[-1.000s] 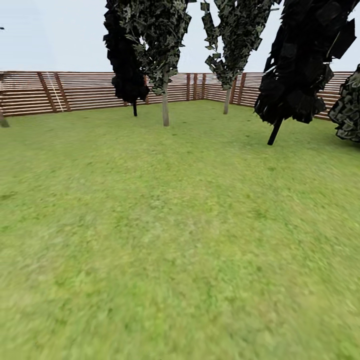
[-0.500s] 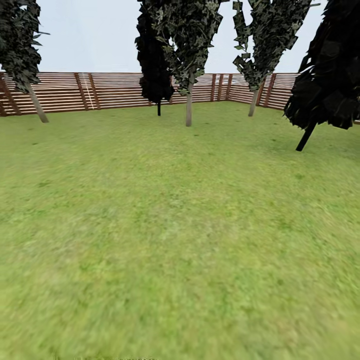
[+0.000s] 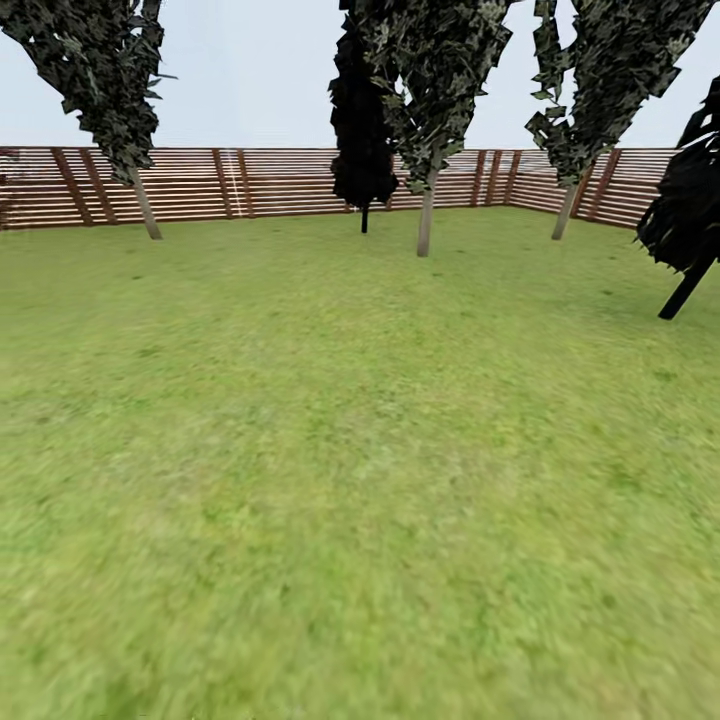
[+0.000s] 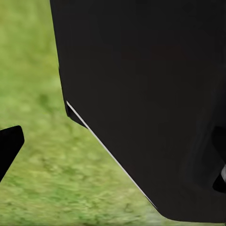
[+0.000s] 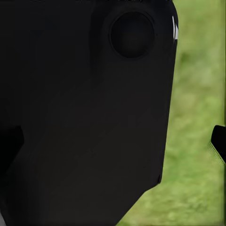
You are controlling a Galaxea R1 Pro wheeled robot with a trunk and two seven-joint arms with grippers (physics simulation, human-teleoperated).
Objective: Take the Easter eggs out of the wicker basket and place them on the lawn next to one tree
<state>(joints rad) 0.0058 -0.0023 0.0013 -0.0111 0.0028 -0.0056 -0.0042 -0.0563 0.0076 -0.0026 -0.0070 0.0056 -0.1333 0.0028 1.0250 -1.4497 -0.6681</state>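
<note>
lawn [image 3: 340,480] spreads to the fence [image 3: 260,182] | 3 pale-trunked trees: 11 o'clock [image 3: 145,205], 12 o'clock [image 3: 425,225], 1 o'clock [image 3: 565,212] | dark conifers beside them [image 3: 363,150] | wrist views: black robot body [image 4: 150,94] over grass | hand state: cannot tell, both
</note>
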